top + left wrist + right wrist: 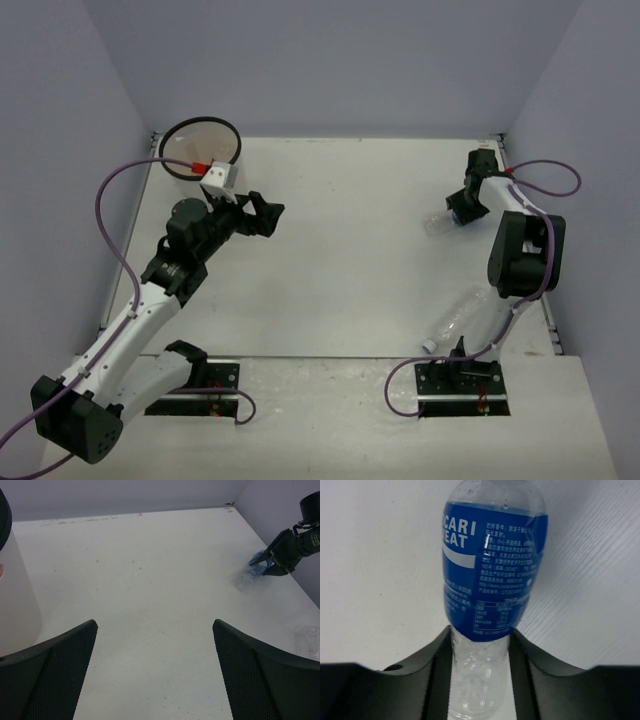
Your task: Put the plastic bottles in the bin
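Right claw [481,650] is clamped on the blue bottle [492,565] at 2 o'clock, left claw [154,625] stands wide and empty beside the bin [200,119] at 11 o'clock, clear bottle [458,318] lies at 4 o'clock; neither binned, bin contents indeterminate.

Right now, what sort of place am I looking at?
Probably a robot test cell: a white table boxed by plain walls, a left arm and right arm bolted at its edge, and a bin.

Light bright, diffuse, overhead; shadows on the table [350,260] faint, soft-edged. Right wrist view: blue-labelled bottle [490,570] print sharp, glare specks at 12 o'clock.
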`<action>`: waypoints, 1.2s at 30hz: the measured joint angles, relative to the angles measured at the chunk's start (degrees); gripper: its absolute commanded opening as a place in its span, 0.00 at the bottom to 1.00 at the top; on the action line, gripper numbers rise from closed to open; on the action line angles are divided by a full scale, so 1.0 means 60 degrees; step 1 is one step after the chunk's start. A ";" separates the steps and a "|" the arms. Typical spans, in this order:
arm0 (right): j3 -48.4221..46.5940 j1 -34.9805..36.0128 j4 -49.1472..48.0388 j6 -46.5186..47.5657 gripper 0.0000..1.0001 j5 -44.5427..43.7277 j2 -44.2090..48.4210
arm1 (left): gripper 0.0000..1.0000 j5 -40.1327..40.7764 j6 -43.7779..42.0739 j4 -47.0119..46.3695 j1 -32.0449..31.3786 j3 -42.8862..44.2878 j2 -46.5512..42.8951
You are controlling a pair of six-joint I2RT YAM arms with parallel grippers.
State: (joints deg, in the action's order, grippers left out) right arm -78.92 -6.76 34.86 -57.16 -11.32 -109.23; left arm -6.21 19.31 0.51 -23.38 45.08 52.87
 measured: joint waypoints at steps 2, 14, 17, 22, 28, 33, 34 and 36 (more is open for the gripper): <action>-0.0007 0.0000 -0.0064 0.0026 0.20 0.0050 -0.0004 | 1.00 0.0022 0.0004 0.0004 0.0000 0.0000 -0.0073; 0.0206 0.0069 -0.0177 0.1003 0.00 0.0093 0.0430 | 1.00 0.0116 0.0029 0.0007 0.0000 0.0000 -0.0609; 0.0345 0.0317 -0.0333 0.1909 0.00 0.0095 0.1045 | 1.00 0.0099 0.0062 0.0003 0.0000 0.0000 -0.0523; 0.1387 0.1084 -0.1601 0.3833 0.00 0.0960 0.2705 | 1.00 0.0002 0.0185 -0.0001 0.0000 0.0000 -0.0151; 0.3581 0.2028 -0.3369 0.6177 0.00 0.3787 0.4897 | 1.00 -0.0538 0.0689 -0.0068 0.0000 0.0267 0.0636; 0.4725 0.3056 -0.4224 0.7361 0.00 0.5867 0.6453 | 1.00 -0.1427 0.1561 -0.0631 0.0000 0.0964 0.1702; 0.4870 0.3310 -0.4341 0.7498 0.00 0.6185 0.6755 | 1.00 -0.1616 0.1745 -0.0923 0.0000 0.1008 0.1866; 0.5002 0.3787 -0.4548 0.7679 0.00 0.6710 0.7164 | 1.00 -0.2037 0.2171 -0.1518 -0.0001 0.1056 0.2228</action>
State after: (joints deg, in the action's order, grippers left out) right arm -48.90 15.96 7.57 -11.09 28.94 -66.25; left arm -18.44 32.34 -8.59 -23.38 51.41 66.24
